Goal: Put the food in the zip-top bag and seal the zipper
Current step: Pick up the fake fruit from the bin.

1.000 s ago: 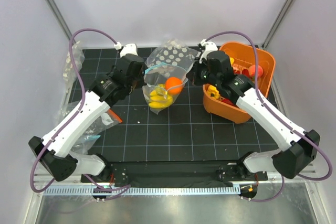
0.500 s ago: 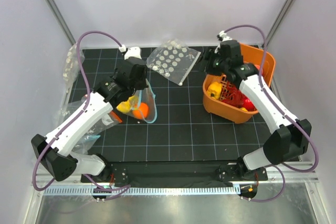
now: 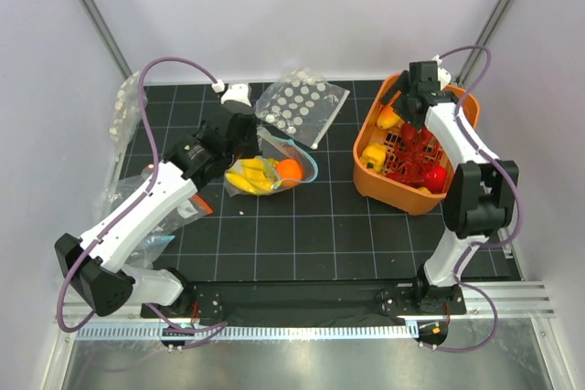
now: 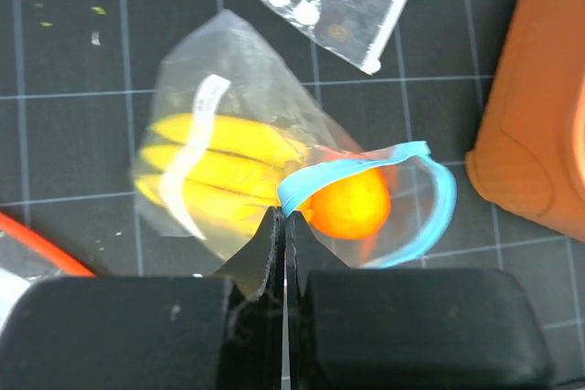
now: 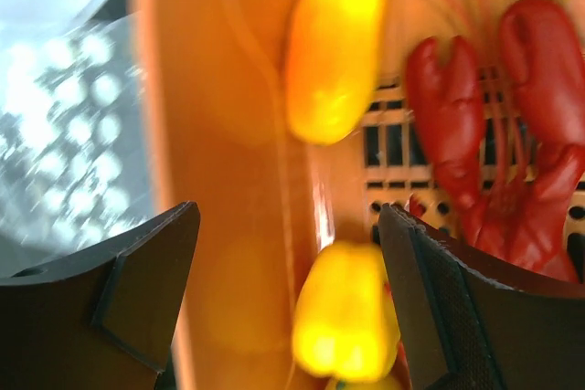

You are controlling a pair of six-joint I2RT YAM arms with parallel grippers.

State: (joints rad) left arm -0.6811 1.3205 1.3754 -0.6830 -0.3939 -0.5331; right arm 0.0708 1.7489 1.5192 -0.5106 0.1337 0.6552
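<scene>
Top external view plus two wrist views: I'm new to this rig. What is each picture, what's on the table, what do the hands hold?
Two white robot arms are bolted at the near edge of a black gridded table. The top view looks down from above and behind them; each wrist view looks out from one arm's wrist. The left hand is shut on a clear crinkly plastic bag at its light-blue zip strip, mouth open; inside lie a yellow banana bunch and a small round orange. The right hand is open, empty, over an orange plastic basket of toy food. A clear dotted bag lies farther back.
</scene>
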